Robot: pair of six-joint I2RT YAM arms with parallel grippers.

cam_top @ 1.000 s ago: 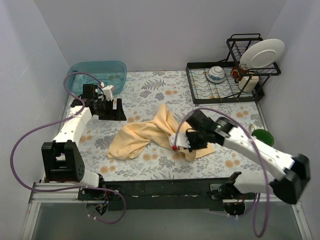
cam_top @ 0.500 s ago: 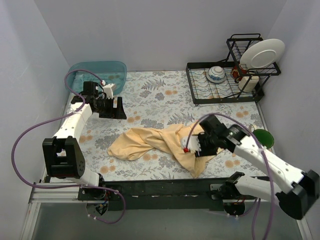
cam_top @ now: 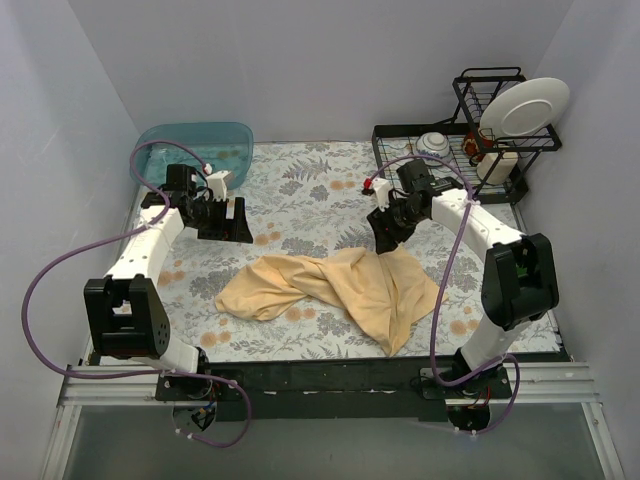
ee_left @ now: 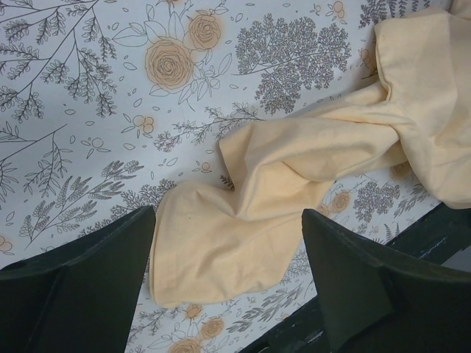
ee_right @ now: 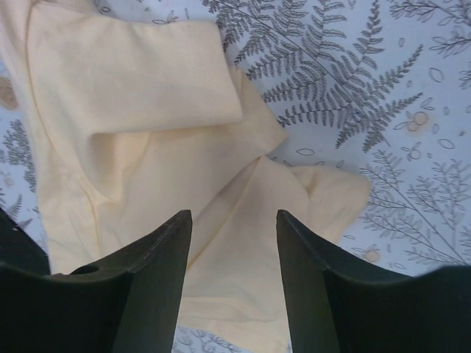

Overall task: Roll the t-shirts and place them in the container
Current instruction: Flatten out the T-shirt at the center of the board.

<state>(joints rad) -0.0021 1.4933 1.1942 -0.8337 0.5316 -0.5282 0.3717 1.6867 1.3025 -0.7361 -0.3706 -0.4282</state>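
Cloth printed with grey ferns and orange blooms is lying flat underneath everything, and pale, bare walls are closing it in on three sides. A blue tub is sitting in the far left corner. A black dish rack is standing in the far right one, holding a bowl and a big white plate propped upright. The yellow t-shirt is lying crumpled and unrolled on the cloth in the near middle, stretching from left to right. I am holding my left claw wide apart and empty above the cloth, beyond the shirt's left end and not touching it. I am hovering my right claw over the shirt's far right edge, its fingers parted and gripping nothing. A dark rail is running along the near edge.
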